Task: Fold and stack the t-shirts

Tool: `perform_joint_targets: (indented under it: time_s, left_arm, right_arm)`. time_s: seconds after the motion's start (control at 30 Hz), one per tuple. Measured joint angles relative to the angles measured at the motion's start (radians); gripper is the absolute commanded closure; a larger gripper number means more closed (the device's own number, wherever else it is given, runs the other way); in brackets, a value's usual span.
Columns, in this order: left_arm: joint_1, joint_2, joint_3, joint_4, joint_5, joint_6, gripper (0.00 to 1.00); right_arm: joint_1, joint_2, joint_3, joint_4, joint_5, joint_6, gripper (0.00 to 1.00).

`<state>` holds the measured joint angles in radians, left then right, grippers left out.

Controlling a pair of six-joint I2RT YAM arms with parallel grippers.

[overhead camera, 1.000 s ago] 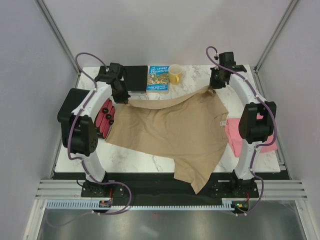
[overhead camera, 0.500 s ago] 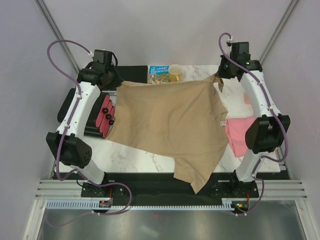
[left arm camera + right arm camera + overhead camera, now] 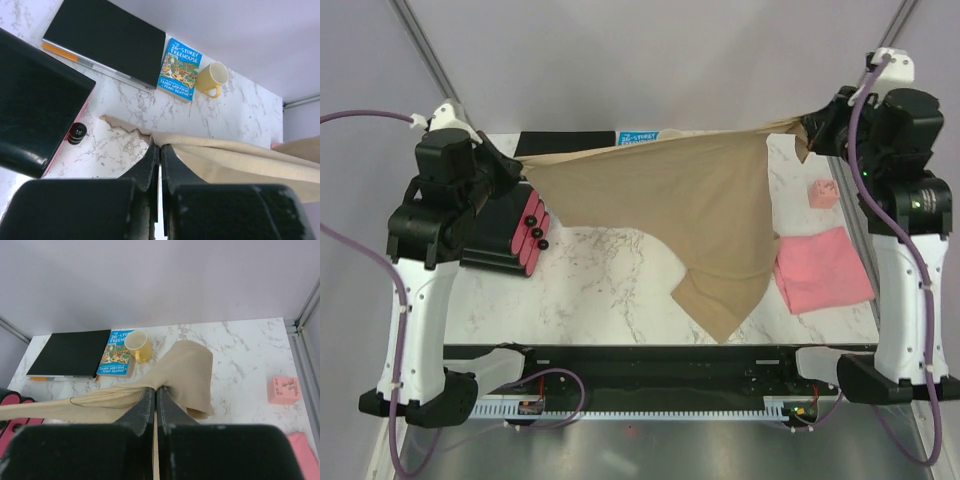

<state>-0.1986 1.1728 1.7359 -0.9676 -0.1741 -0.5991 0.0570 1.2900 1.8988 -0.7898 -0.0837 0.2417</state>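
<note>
Tan t-shirt hangs taut above the table, left gripper and right gripper each pinching a top corner. Light, limp cloth, drapes freely: grip corners or hems. Pink t-shirt lies flat at right.

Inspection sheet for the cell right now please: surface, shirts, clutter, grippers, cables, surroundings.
Surface: white marble table, partly bare.
Job's things: tan t-shirt lifted by two corners, stretched between the arms, lower tip hanging toward the near edge; pink t-shirt lying flat at the right.
Clutter: pink-and-black drawer box left; small pink block right; book, yellow mug, black notebook at the far edge.
Grippers: left gripper and right gripper both shut on the tan t-shirt.
Cables: purple cables loop off both arms.
Surroundings: pale walls, metal frame posts.
</note>
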Motion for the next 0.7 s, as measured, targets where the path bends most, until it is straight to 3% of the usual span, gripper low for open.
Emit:
perform_joint_targets:
  time_s: [0.23, 0.7]
  left_arm:
    - [0.0, -0.107, 0.058, -0.057, -0.011, 0.0, 0.98]
    - [-0.005, -0.193, 0.112, -0.102, 0.02, 0.0, 0.98]
  right_arm:
    - [0.003, -0.181, -0.002, -0.076, 0.066, 0.0, 1.0]
    - [0.005, -0.296, 0.185, -0.222, 0.088, 0.004, 1.0]
